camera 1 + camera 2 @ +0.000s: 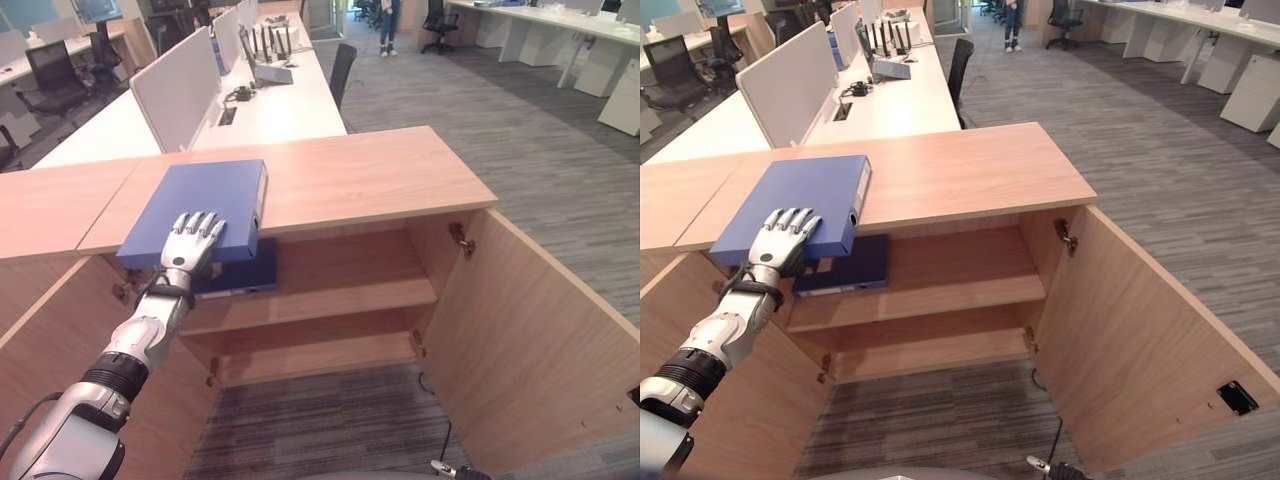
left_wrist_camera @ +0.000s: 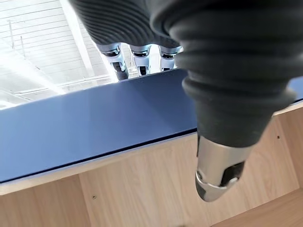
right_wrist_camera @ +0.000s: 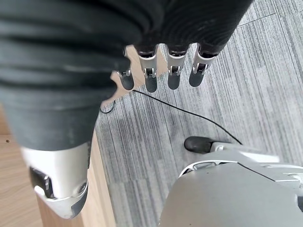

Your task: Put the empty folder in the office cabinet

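A blue folder [image 1: 200, 208] lies flat on the wooden cabinet top [image 1: 350, 175], its near end jutting over the front edge above the open cabinet. The left hand [image 1: 193, 240] lies on the folder's near end with fingers straight and spread over the cover; the left wrist view, taken from below, shows the fingertips [image 2: 142, 59] above the folder's near edge, the thumb [image 2: 218, 175] hanging free beneath against the wooden panel, nothing pinched. Directly below the overhang, a second, darker folder [image 1: 845, 265] lies on the upper shelf [image 1: 940, 285], at 6 o'clock from the first. The head views show what the wrist view cannot: the cabinet's right door [image 1: 530, 340] swung wide at about 4 o'clock, a lower shelf [image 1: 320, 350], and a white desk [image 1: 270, 105] with a grey divider [image 1: 175, 85] at 12 o'clock. The right hand [image 3: 161, 71] shows in its own wrist view, fingers straight and relaxed over grey carpet [image 3: 246, 85], holding nothing.
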You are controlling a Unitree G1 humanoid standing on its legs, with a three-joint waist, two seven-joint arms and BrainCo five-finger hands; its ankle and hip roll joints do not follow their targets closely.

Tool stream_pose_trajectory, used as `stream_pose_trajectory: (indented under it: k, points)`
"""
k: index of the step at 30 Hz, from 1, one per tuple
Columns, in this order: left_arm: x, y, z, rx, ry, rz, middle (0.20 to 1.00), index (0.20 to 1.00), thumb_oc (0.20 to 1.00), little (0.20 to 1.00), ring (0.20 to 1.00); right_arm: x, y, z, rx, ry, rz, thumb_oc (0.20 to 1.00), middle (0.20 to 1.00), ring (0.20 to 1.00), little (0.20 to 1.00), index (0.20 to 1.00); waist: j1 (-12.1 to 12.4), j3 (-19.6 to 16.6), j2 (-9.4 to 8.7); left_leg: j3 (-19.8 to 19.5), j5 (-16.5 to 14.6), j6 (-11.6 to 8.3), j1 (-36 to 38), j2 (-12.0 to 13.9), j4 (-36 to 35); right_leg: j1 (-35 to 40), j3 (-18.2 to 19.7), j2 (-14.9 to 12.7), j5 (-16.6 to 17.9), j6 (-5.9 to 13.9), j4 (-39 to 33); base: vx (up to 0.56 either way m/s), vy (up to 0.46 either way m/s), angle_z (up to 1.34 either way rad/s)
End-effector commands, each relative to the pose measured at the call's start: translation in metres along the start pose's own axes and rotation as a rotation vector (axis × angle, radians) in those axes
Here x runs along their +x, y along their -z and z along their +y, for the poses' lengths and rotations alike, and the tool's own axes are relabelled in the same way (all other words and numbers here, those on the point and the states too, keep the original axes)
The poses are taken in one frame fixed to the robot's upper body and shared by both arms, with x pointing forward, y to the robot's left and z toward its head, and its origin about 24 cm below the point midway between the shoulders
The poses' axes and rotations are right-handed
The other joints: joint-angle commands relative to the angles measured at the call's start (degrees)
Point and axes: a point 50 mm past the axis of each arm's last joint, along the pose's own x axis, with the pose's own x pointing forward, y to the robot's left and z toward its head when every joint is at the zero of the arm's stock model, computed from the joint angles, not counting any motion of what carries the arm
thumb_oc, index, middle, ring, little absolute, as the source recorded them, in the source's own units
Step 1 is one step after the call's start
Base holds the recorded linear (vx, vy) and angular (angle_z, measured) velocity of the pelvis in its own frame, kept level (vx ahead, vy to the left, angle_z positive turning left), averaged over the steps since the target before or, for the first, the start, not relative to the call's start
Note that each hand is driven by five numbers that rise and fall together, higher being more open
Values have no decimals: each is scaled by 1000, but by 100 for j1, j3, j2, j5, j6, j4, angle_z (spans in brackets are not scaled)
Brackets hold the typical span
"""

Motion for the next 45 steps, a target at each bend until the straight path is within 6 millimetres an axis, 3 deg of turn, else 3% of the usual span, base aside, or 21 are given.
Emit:
stream_pose_trajectory:
  k: [1,2,13,20,21,24,26,27,29,32,38,45]
  points:
    - [30,23,37,122,-97,54,771,771,771,771,771,1,-15,11,-33,-20,-50,1000,1000,1000,1000,1000,-28,-117,-333,12,-783,22,167,-188,18,144,0,-304,-13,578,33,0,0,0]
    - [30,23,35,124,-87,58,200,200,200,200,200,1,-15,11,-34,-19,-50,1000,1000,1000,1000,1000,-30,-115,-335,16,-785,22,170,-189,18,146,0,-304,-12,578,33,0,0,0]
    - [16,20,6,58,-1,100,200,200,200,200,200,1,-17,10,-27,-7,-53,1000,1000,1000,1000,1000,-24,-106,-343,33,-797,28,209,-190,18,162,10,-308,-19,571,33,2,0,-1]
    - [0,7,-12,-135,-23,155,200,200,200,200,200,1,-13,11,-18,1,-40,1000,1000,1000,1000,1000,2,-105,-376,10,-789,27,209,-188,18,173,-10,-301,-32,555,33,0,0,0]
    - [-9,-2,-23,-231,-23,196,200,200,200,200,200,1,-14,11,-3,11,-40,1000,1000,1000,1000,1000,26,-91,-402,-5,-777,27,205,-190,18,168,-29,-298,-25,542,33,0,0,0]
    - [-17,-17,-31,-337,-18,203,200,200,200,200,200,1,-15,11,11,19,-43,1000,1000,1000,1000,1000,47,-75,-418,-26,-760,29,189,-198,18,160,-53,-297,-10,530,33,0,0,0]
    - [-28,-47,-25,-534,-42,119,200,200,200,200,200,1,-17,12,29,21,-47,1000,1000,1000,1000,1000,97,-39,-442,-80,-740,39,161,-199,18,146,-85,-305,13,516,33,-5,-3,2]
    - [-29,-46,-25,-534,-41,120,200,200,200,200,200,1,-17,12,28,21,-46,1000,1000,1000,1000,1000,92,-43,-441,-81,-740,39,160,-199,18,145,-86,-305,13,516,33,-9,-7,5]
    - [-45,-73,-5,-783,-52,-18,200,200,200,200,200,2,-21,14,55,14,-61,1000,1000,1000,1000,1000,169,10,-470,-145,-708,52,120,-195,18,127,-106,-309,35,509,33,-1,-8,8]
    - [-76,-86,2,-1002,62,-121,200,200,200,200,200,1,-20,14,66,-5,-67,1000,1000,1000,1000,1000,245,78,-499,-209,-670,73,52,-203,18,73,-136,-308,79,512,33,-20,-16,13]
    - [-100,-75,2,-1075,125,-111,200,200,200,200,200,1,-18,11,66,-16,-63,1000,1000,1000,1000,1000,338,143,-541,-268,-649,77,-9,-202,18,37,-208,-302,80,502,33,-19,-28,6]
    - [-106,-64,33,-1157,20,-175,200,200,200,200,200,1,-24,18,52,-51,-92,1000,1000,1000,1000,1000,452,181,-559,-355,-621,65,-30,-206,18,51,-296,-293,61,491,33,-2,-18,9]
